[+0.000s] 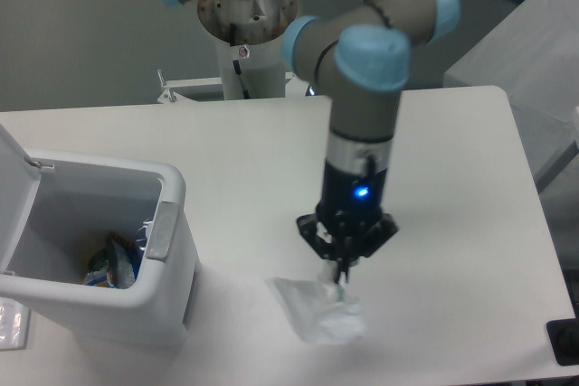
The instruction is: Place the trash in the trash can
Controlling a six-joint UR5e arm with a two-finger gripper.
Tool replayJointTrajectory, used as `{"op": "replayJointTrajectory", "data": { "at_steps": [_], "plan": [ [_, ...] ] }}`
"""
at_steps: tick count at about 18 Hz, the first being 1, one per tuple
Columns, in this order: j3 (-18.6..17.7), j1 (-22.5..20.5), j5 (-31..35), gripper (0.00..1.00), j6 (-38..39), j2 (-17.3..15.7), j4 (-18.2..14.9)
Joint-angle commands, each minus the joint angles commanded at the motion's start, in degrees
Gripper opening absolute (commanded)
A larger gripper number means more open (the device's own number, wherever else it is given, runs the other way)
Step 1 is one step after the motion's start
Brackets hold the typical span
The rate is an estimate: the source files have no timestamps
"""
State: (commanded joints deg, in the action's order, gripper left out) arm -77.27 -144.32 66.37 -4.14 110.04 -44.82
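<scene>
My gripper (342, 270) is shut on the crumpled white wad (315, 312), pinching it at its green strip. The wad hangs below the fingers, in front of the table's front middle and to the right of the trash can. The white trash can (172, 189) stands at the left with its lid (13, 153) swung open and a grey tab (163, 229) on its near side. Inside it lies the crushed bottle (112, 264) with a bluish label.
The robot base (244, 8) stands behind the table's far edge. A grey surface (534, 56) lies at the back right. A black object (564, 341) sits at the front right corner, and something clear (11, 324) lies by the trash can's lower left.
</scene>
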Motion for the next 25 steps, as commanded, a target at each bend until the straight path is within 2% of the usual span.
{"op": "replayJointTrajectory", "data": {
  "at_steps": [3, 8, 11, 15, 19, 21, 22, 23, 24, 25],
  "plan": [
    [-0.9, 0.6, -2.8, 0.06, 1.6, -4.3, -0.1],
    [-2.6, 5.7, -3.4, 0.06, 0.7, -9.4, -0.3],
    [-6.5, 9.7, -2.9, 0.06, -1.4, -12.8, -0.7],
    [-10.9, 16.7, -0.2, 0.06, -6.7, -13.5, -1.4],
    [-13.3, 20.9, 3.4, 0.09, -8.6, -13.4, -1.4],
    [-13.3, 21.7, 3.6, 0.09, -8.6, -13.4, -1.4],
    [-13.4, 21.9, 3.6, 0.20, -8.6, -13.4, -1.5],
    [-13.7, 22.3, 3.7, 0.46, -8.6, -13.4, -1.4],
    [-13.8, 22.3, 3.7, 0.77, -8.7, -13.4, -1.3],
    [-13.7, 22.3, 3.8, 0.93, -8.6, -13.4, -1.2]
  ]
}}
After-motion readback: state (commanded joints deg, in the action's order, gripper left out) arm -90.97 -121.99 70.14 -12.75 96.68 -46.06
